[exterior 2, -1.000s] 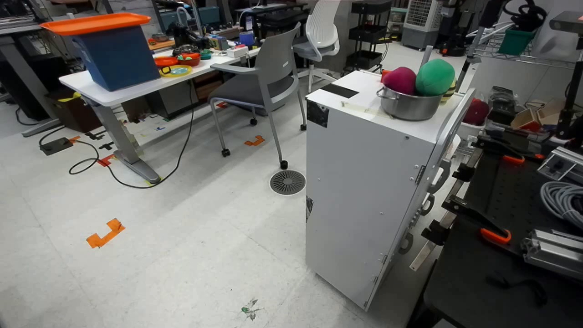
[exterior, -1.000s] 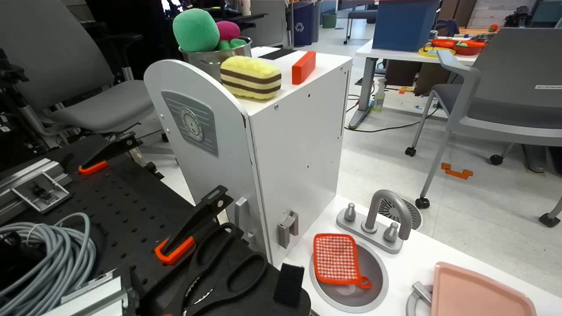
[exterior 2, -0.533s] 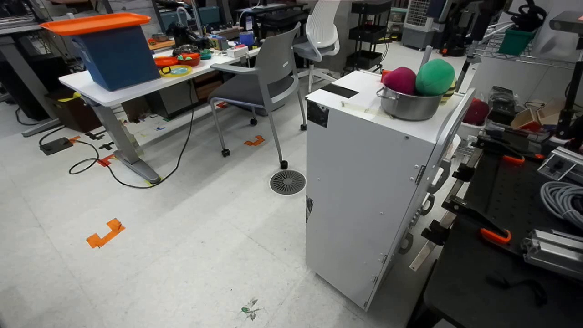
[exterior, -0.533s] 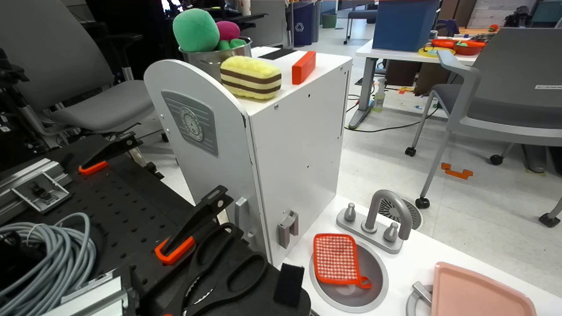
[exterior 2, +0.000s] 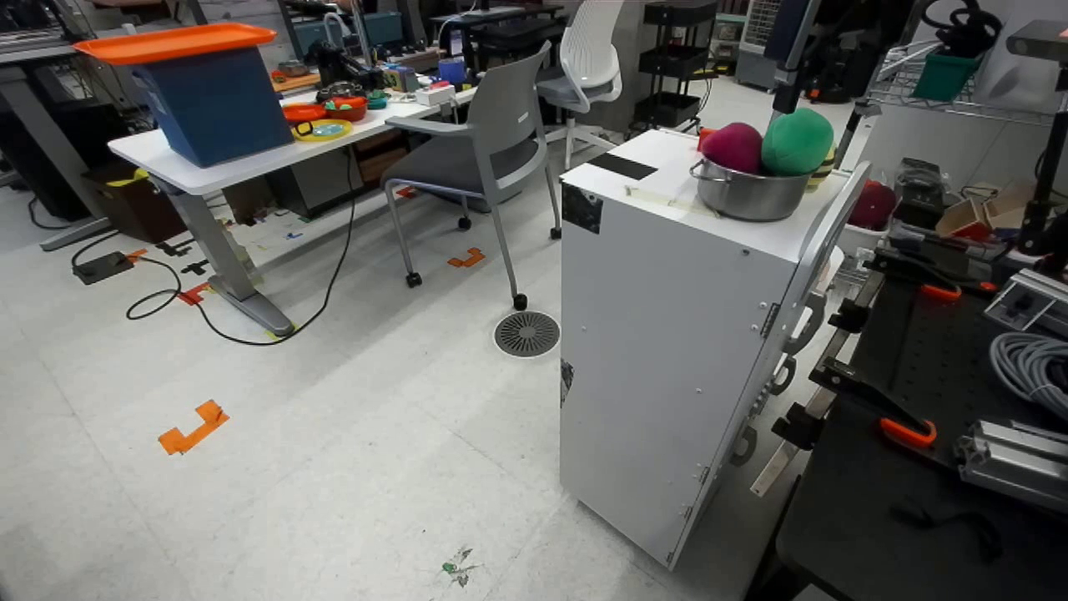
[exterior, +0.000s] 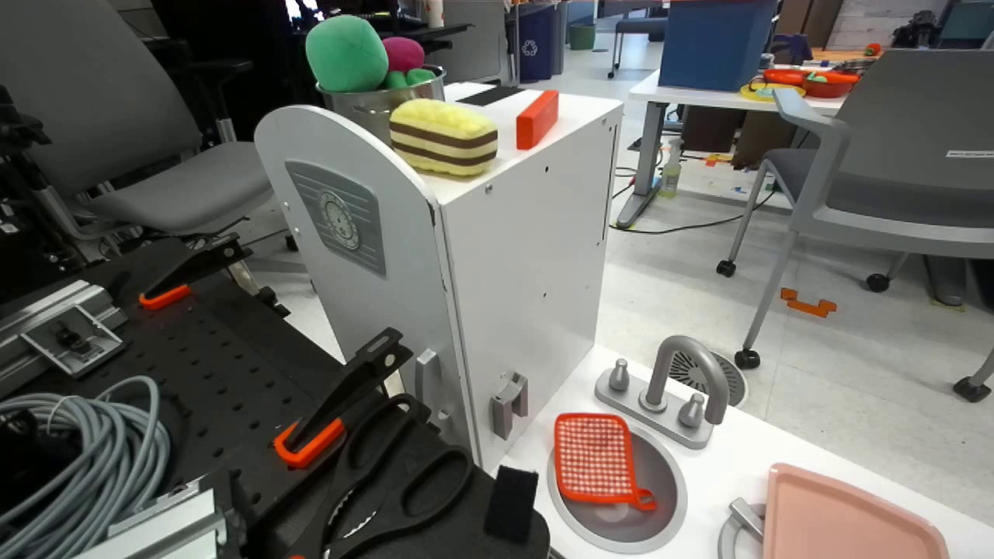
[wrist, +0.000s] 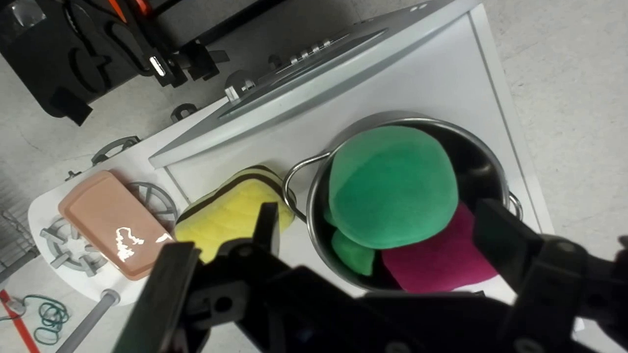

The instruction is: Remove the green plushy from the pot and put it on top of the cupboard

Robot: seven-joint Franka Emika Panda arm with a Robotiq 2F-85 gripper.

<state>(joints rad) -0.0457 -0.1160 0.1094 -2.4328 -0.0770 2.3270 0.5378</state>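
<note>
Gripper (wrist: 380, 221) stands wide, presumably to straddle the plushy (wrist: 392, 186), which the pink ball (wrist: 439, 262) seems to prop high in the pot (exterior 2: 744, 200) near an edge of the cupboard (exterior 2: 667, 325).

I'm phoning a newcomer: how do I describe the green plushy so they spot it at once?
Find the tall white cupboard, then the metal pot on top. The green plushy bulges out of that pot, rounded, bright green and bigger-looking than the magenta plushy beside it.
</note>
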